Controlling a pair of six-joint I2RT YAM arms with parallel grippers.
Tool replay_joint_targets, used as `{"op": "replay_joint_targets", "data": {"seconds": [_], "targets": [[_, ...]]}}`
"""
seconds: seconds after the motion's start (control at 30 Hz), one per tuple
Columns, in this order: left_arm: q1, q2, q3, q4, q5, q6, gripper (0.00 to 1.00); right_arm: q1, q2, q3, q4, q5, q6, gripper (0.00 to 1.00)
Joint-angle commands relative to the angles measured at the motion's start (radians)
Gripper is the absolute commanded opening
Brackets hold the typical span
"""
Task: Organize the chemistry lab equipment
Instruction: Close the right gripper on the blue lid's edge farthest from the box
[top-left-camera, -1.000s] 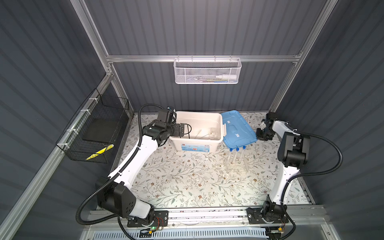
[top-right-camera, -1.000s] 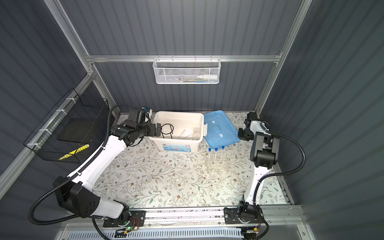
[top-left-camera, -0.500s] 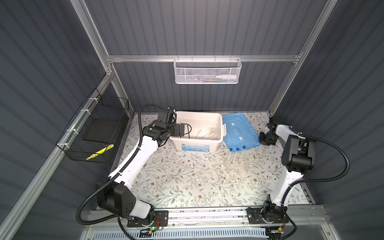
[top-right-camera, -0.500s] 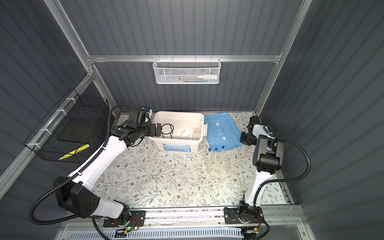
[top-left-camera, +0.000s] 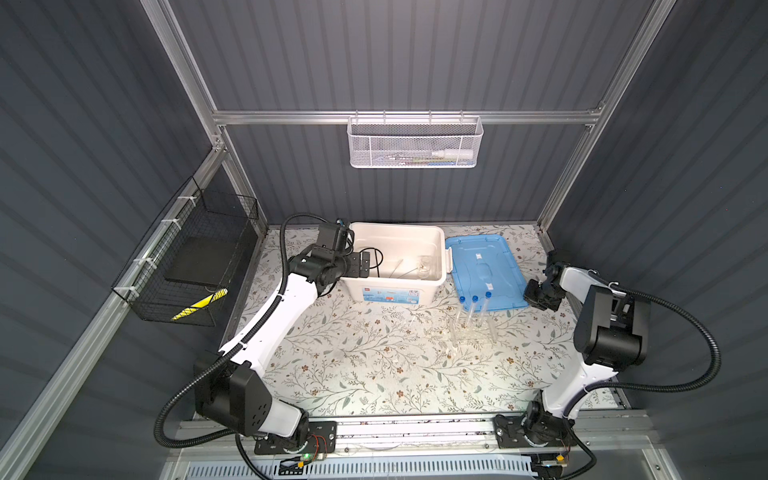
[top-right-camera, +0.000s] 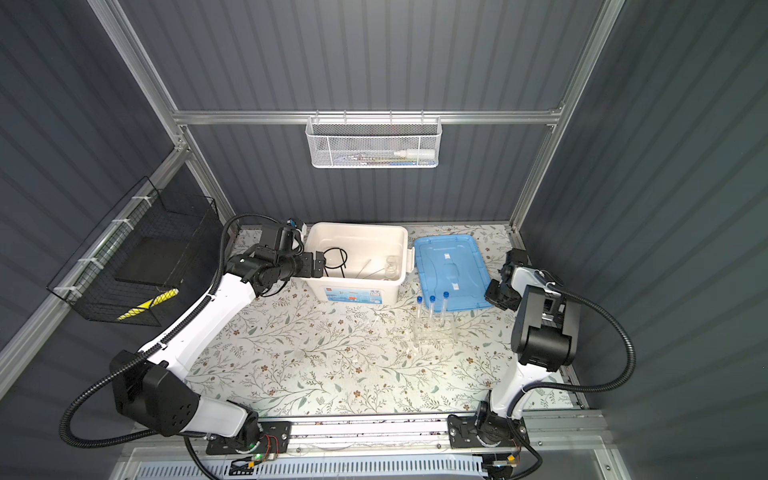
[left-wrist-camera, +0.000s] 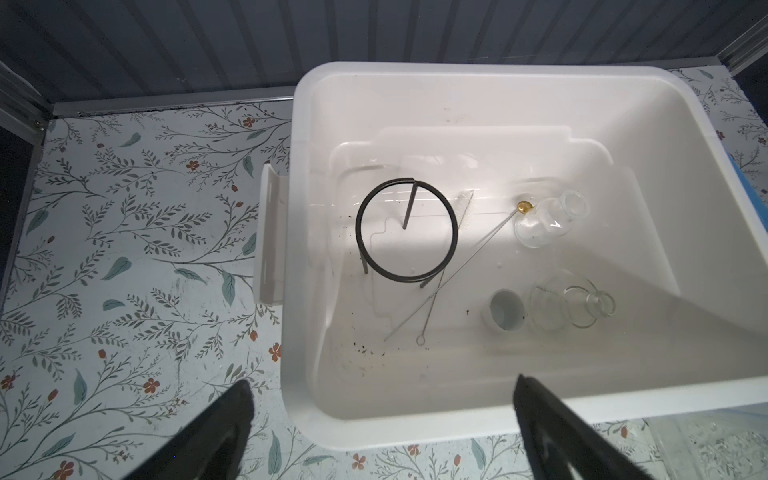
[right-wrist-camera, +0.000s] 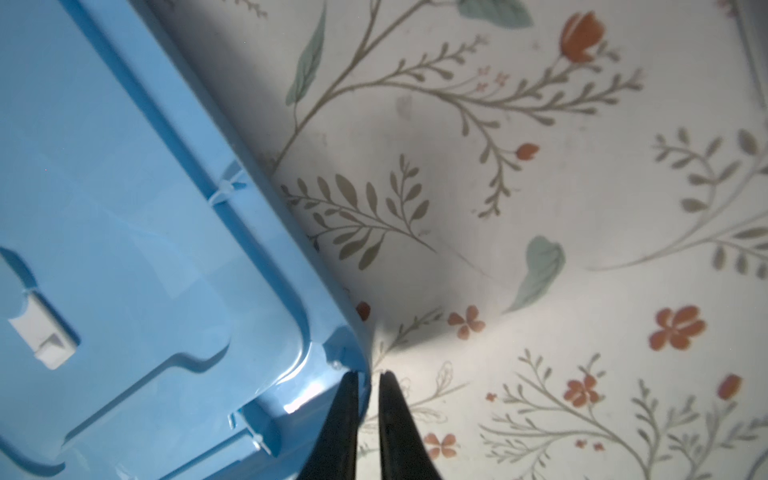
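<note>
Shows right gripper (right-wrist-camera: 369, 376) nearly closed, pinching the near right corner of a blue lid (right-wrist-camera: 124, 208) lying right of the white box (left-wrist-camera: 498, 419). Shows left gripper (left-wrist-camera: 384, 384) spread wide at the box's left rim, with ring stand (left-wrist-camera: 409, 208) and flasks (left-wrist-camera: 548, 220) inside and capped tubes (top-left-camera: 473, 305) racked just near the lid. Best to release gently and lift clear of the tubes.

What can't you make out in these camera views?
White mesh wall basket: contents too small behind mesh, both top views.
Clear plastic tube rack: slot count lost against floral pattern, both top views.
Right gripper at blue plastic lid: pinch depth cut off by right wrist view's edge.
Clear glass flask: outline shadowed, left wrist view.
</note>
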Motion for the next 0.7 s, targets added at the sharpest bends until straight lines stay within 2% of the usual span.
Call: {"op": "replay_joint_targets", "data": {"seconds": [0.0, 0.07, 0.13, 0.23, 0.4, 0.57, 0.67], "targets": [[0.007, -0.048, -0.011, 0.017, 0.024, -0.009, 1.0, -0.008, -0.04, -0.037, 0.027, 0.019, 0.038, 0.19], [0.007, -0.052, -0.017, 0.024, 0.031, -0.013, 1.0, -0.008, -0.048, -0.042, 0.029, 0.008, 0.042, 0.25], [0.007, -0.053, -0.021, 0.023, 0.036, -0.017, 1.0, -0.008, -0.054, -0.032, 0.027, 0.003, 0.041, 0.41], [0.007, -0.054, -0.024, 0.012, 0.038, -0.023, 1.0, -0.008, -0.067, 0.0, 0.028, 0.006, 0.026, 0.53], [0.007, -0.066, -0.036, 0.013, 0.031, -0.039, 1.0, -0.009, -0.053, 0.087, 0.031, -0.05, -0.041, 0.65], [0.007, -0.068, -0.03, 0.015, 0.037, -0.053, 1.0, -0.009, 0.025, 0.177, 0.053, -0.082, -0.083, 0.7], [0.007, -0.068, -0.023, 0.014, 0.044, -0.053, 1.0, -0.007, 0.106, 0.259, 0.024, -0.116, -0.12, 0.7]]}}
